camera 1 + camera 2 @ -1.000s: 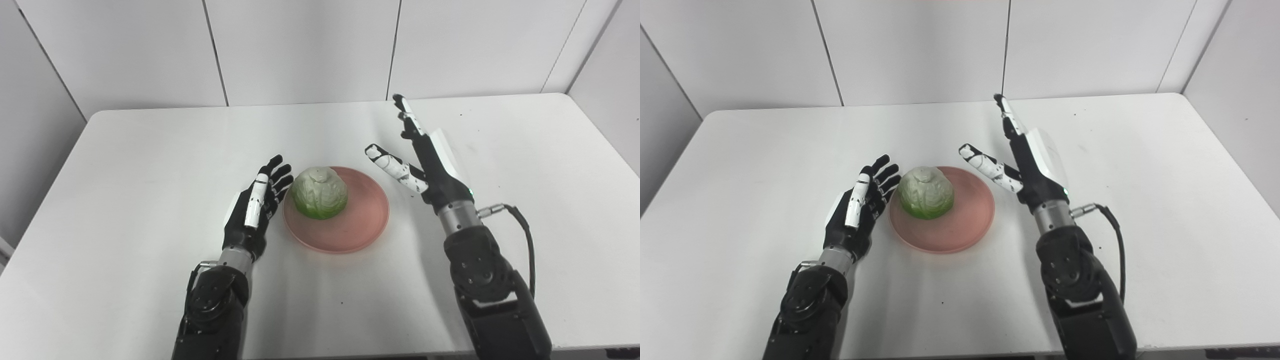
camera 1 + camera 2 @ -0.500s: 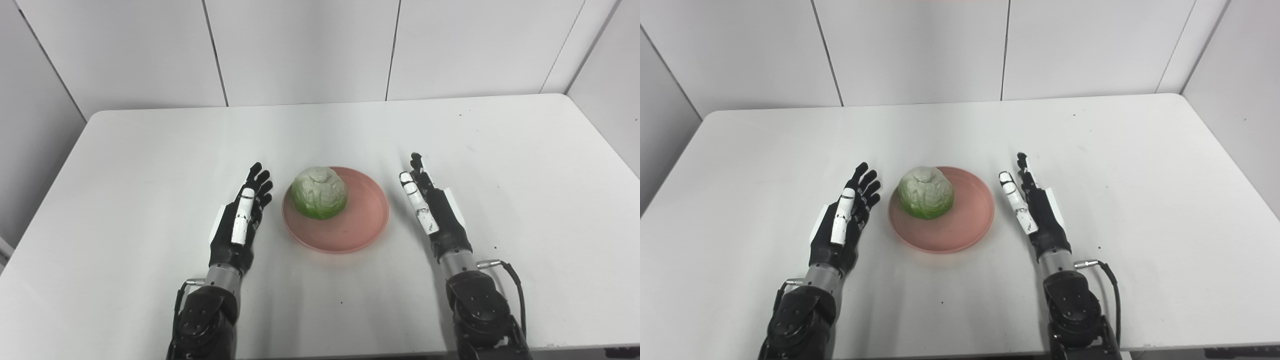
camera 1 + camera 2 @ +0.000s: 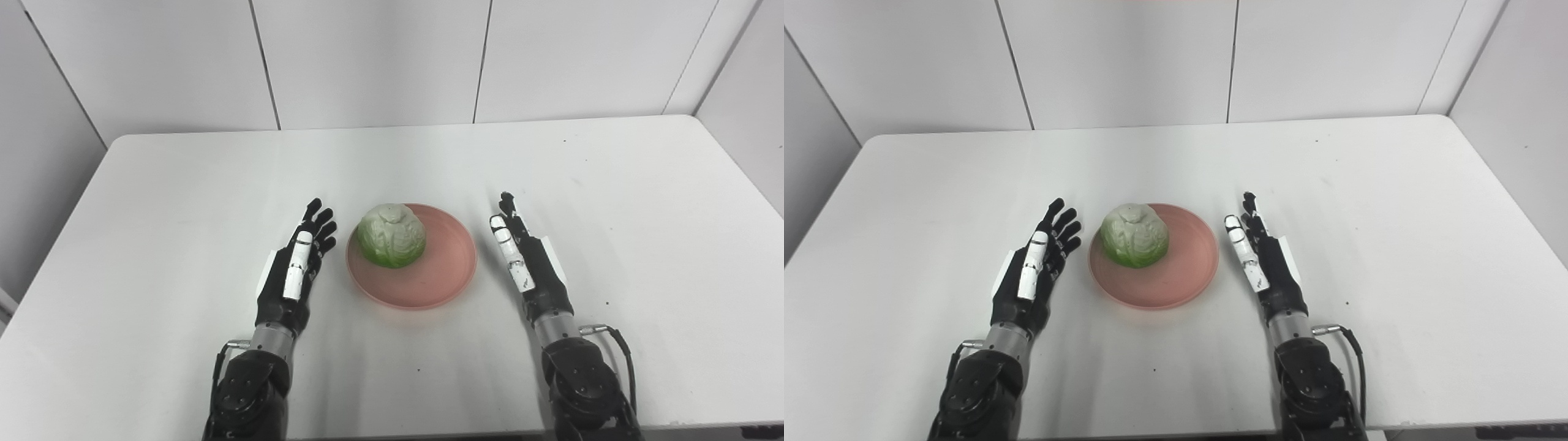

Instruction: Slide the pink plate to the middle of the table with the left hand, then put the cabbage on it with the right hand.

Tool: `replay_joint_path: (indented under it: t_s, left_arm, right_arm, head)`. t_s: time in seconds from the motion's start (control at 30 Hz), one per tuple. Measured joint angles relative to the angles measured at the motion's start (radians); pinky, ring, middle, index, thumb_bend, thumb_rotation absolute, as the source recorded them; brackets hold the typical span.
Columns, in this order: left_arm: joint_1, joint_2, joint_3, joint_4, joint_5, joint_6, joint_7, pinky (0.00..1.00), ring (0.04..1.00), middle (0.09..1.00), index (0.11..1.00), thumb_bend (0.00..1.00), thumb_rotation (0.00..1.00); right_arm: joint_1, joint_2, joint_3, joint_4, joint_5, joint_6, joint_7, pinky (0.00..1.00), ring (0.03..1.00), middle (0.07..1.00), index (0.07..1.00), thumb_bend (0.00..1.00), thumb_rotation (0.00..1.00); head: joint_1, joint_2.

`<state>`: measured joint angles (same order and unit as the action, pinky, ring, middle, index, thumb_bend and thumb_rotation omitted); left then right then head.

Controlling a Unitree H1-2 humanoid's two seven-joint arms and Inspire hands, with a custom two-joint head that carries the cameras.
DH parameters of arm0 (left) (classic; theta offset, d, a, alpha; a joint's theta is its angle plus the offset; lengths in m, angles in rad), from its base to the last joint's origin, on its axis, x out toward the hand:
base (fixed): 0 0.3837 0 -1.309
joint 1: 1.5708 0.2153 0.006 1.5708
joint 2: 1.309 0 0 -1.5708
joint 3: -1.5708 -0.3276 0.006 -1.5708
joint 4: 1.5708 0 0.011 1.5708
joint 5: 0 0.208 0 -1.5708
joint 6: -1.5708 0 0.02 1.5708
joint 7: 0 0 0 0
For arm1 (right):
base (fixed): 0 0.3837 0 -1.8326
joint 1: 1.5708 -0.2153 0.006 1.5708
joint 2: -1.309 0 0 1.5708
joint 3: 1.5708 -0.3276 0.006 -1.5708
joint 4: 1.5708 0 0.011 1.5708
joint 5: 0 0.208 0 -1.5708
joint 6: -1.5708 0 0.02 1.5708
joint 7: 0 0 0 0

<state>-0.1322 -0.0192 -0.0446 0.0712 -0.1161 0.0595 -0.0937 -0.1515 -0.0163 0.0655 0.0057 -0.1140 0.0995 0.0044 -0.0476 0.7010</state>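
Since a sec ago my right hand [image 3: 530, 266] has come down from its raised, splayed pose beyond the plate's right edge and pulled back toward me; it now lies low by the table, just right of the plate, much as it was half a sec ago. My left hand [image 3: 294, 272] has drawn back a little too, away from the cabbage, & sits just left of the plate.

The round, shallow pink plate [image 3: 444, 275] hasn't moved: approx mid-table. The pale green, leafy cabbage head [image 3: 391, 236] rests on the plate's left-rear part, upright, core end up, touching neither hand.

Both hands are empty, fingers stretched out straight & pointing away from me, palms turned inward toward the plate. Left fingers [image 3: 315, 220] are slightly fanned; right fingers [image 3: 508, 211] lie closer together, thumb alongside. Neither hand touches the plate's rim. Whether the hands' undersides rest on the white rectangular table [image 3: 184, 184] or hang just above it, I can't tell from this angle, though prob. very close.

A thin black cable [image 3: 1350, 349] loops out at my right wrist.
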Motion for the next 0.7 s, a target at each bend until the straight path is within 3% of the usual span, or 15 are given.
replay_joint_path:
  t_s: [0.3,0.7]
  left_arm:
    - [-0.010,0.001,0.001,0.014,0.009,-0.006,-0.001,0.92,0.930,0.942,0.934,0.40,1.00]
    - [-0.017,0.003,0.001,0.032,0.008,-0.015,-0.010,0.92,0.928,0.942,0.928,0.40,1.00]
  right_arm:
    - [0.000,-0.005,0.000,0.005,-0.004,-0.003,0.000,0.98,0.976,0.985,0.992,0.26,1.00]
    - [-0.002,-0.017,-0.002,0.046,-0.002,-0.059,-0.002,0.96,0.965,0.979,0.974,0.26,1.00]
  head:
    - [-0.008,0.011]
    - [-0.005,0.015]
